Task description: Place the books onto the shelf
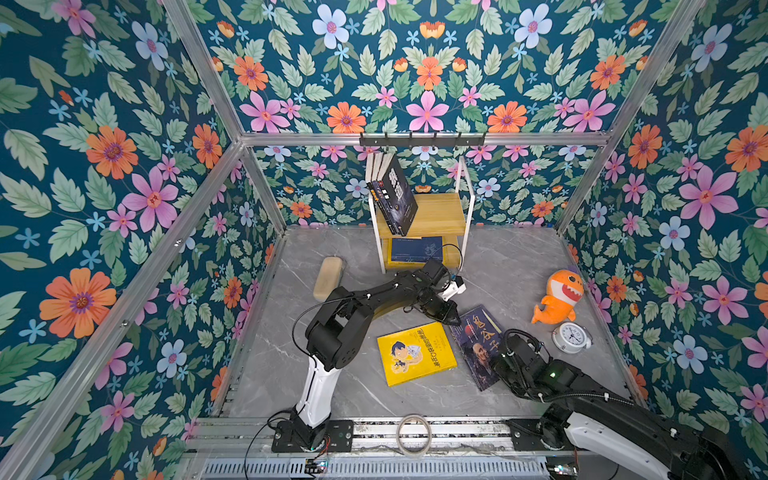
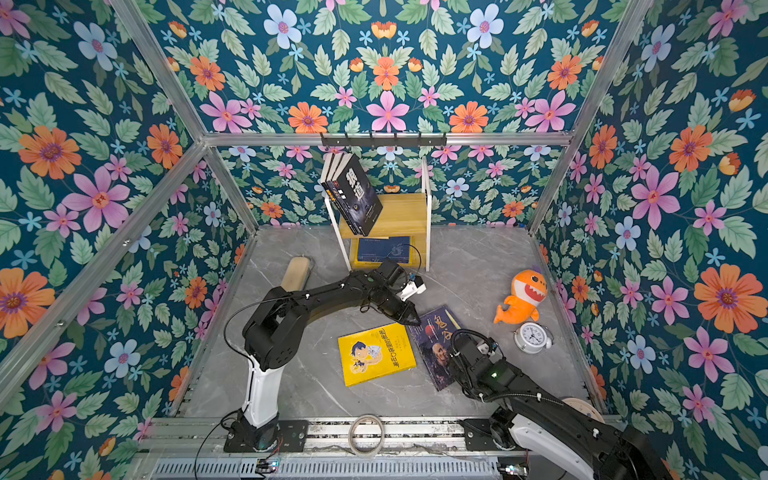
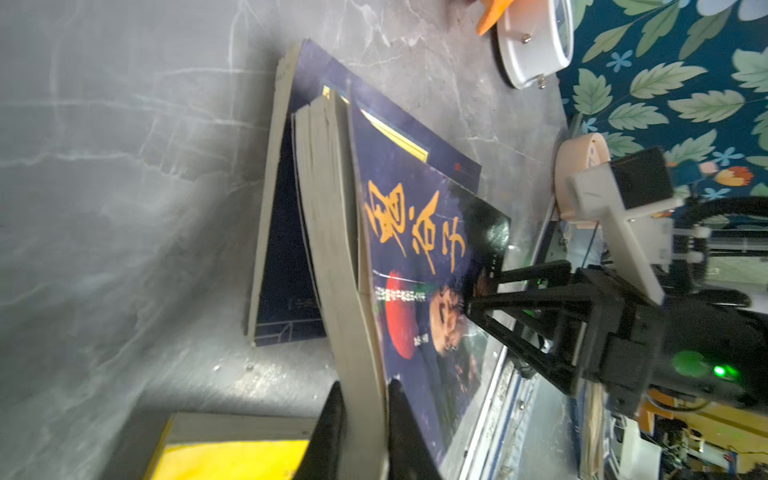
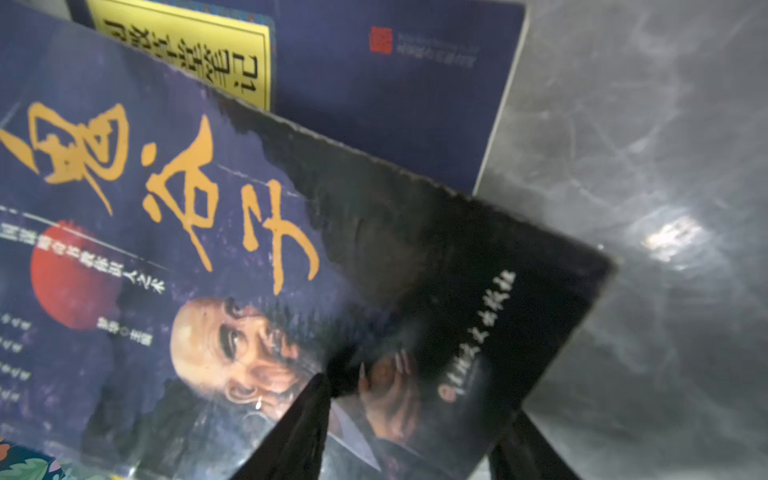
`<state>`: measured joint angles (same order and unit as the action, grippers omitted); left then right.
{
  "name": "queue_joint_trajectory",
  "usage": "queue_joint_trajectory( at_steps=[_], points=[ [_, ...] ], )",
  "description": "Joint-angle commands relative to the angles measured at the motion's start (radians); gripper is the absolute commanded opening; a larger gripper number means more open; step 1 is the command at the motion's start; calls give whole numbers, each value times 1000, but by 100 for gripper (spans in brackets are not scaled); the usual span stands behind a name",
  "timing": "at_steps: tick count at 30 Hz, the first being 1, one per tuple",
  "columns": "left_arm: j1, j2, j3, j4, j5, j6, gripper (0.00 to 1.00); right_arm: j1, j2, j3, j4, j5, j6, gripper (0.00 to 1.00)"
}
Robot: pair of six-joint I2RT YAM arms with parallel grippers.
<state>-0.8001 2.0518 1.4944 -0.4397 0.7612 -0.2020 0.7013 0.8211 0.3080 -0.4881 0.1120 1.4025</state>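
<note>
**Desk:** On the grey bench (image 1: 286, 374), the left gripper (image 1: 452, 319), fingers drawn together, meets the far corner of a dark book (image 1: 478, 332). The right gripper (image 1: 496, 365) sits low over the book's near half.

**Reader:** And beside it?

**Desk:** A yellow book (image 1: 415, 353) lies flat, just to the left. Behind, the shelf (image 1: 440, 214) carries leaning books (image 1: 395, 195) on top and a blue book (image 1: 415, 248) below. A shark plush (image 1: 559, 297) and a clock (image 1: 571, 337) lie to the right.

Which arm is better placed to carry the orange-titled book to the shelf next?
Probably left. The left gripper is shut on the book by its page edge, at the end nearer the shelf; the right gripper sits open over its cover.
</note>
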Motion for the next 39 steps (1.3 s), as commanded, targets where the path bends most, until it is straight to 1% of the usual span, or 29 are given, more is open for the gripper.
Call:
queue_joint_trajectory(
  at_steps=[1, 5, 11, 14, 17, 19, 22, 24, 26, 29, 32, 33, 36, 37, 39],
  points=[
    [-9, -2, -7, 12, 51, -5, 0, 1, 1, -6, 24, -3, 3, 57],
    [0, -32, -16, 10, 29, 0, 0, 1, -22, 11, -21, 1, -12, 58],
    [56, -118, -74, 60, 25, -66, 0, 2, -111, 79, -177, 58, -66, 65],
    [92, -176, -138, 128, 50, -134, 0, 3, -122, 127, -219, 95, -134, 67],
    [124, -227, -189, 186, 74, -195, 0, 6, -93, 215, -284, 130, -202, 70],
    [152, -269, -224, 213, 78, -218, 0, 36, -66, 273, -298, 187, -264, 72],
    [192, -328, -289, 276, 79, -277, 0, 85, -15, 348, -295, 291, -379, 75],
    [223, -354, -320, 308, 87, -305, 0, 102, 21, 403, -292, 322, -451, 77],
    [249, -373, -334, 312, 82, -307, 0, 137, 53, 444, -257, 373, -532, 79],
    [272, -401, -358, 323, 71, -294, 0, 198, 109, 495, -183, 458, -689, 82],
    [283, -421, -367, 328, 72, -302, 0, 291, 162, 546, -96, 543, -869, 84],
    [286, -428, -371, 328, 66, -303, 0, 318, 176, 547, -39, 552, -949, 85],
    [291, -434, -380, 322, 39, -304, 0, 382, 201, 496, 188, 526, -1197, 85],
    [291, -432, -378, 322, 40, -308, 0, 401, 214, 487, 238, 523, -1261, 85],
    [292, -432, -369, 313, 46, -322, 0, 422, 251, 502, 260, 515, -1337, 85]
  ],
)
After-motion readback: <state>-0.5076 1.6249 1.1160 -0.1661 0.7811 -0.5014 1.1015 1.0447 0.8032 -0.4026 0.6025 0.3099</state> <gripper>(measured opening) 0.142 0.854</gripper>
